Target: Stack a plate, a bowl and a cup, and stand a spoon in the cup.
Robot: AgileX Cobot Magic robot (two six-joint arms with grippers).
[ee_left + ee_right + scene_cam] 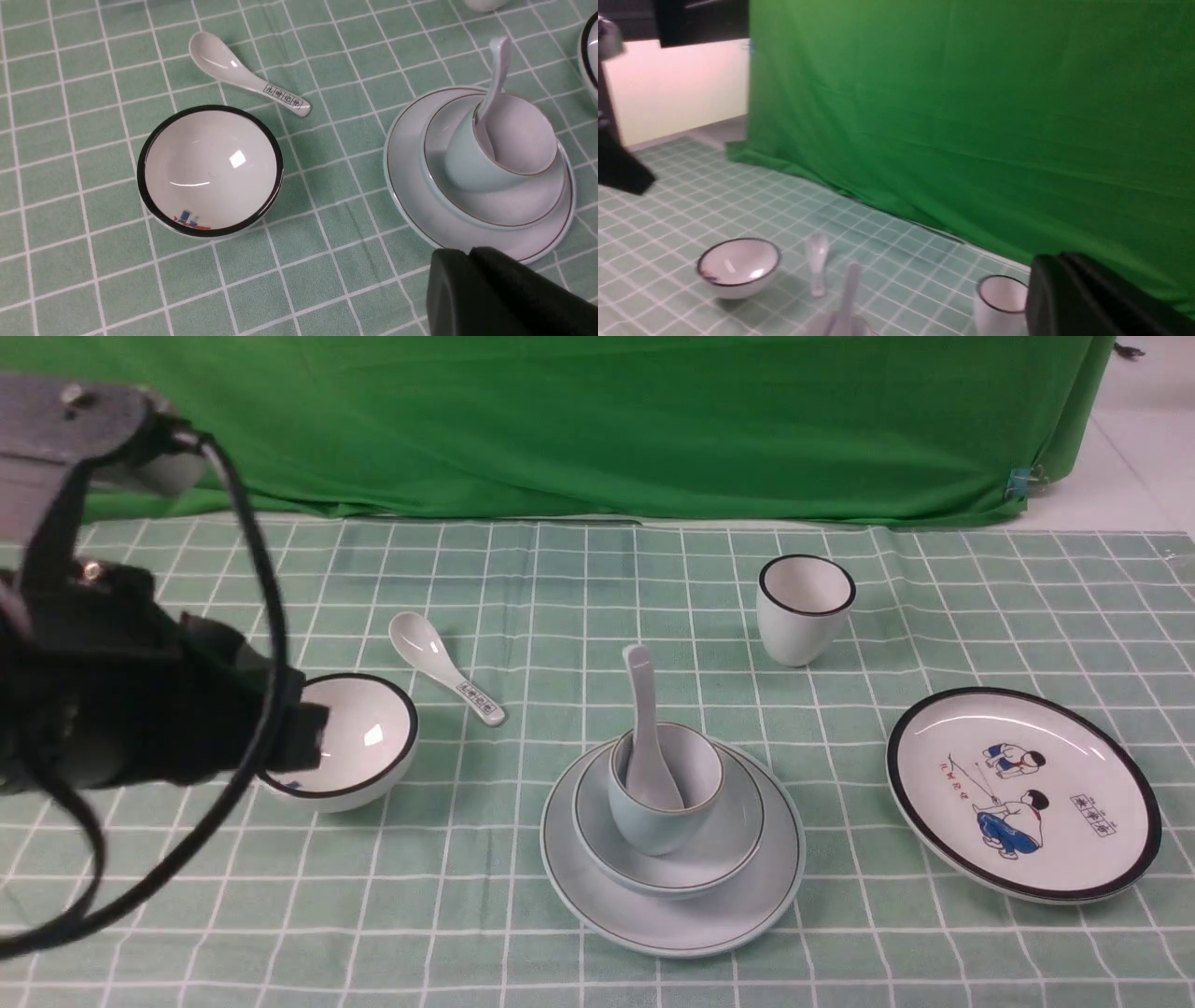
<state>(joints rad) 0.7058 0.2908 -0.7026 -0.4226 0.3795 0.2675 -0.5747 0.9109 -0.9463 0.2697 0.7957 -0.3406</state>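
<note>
The pale blue-green plate [672, 915] lies at the centre front of the checked cloth. On it sits the shallow bowl [728, 840], and the pale blue cup [653, 821] stands in the bowl. The plain white spoon [642, 709] stands in the cup with its handle leaning up toward the back. My left gripper [320, 737] hangs at the left over a black-rimmed bowl, apart from the stack. In the left wrist view the left gripper [469, 252] is shut and empty near the plate [411, 196]. My right gripper [1057, 255] is shut and empty; it is out of the front view.
A white black-rimmed bowl [364, 737] and a spoon with printed marks [448, 667] lie at the left. A white black-rimmed cup [805, 607] stands at the back right, and a cartoon plate [1022, 793] lies at the right. A green backdrop [597, 420] closes the far edge.
</note>
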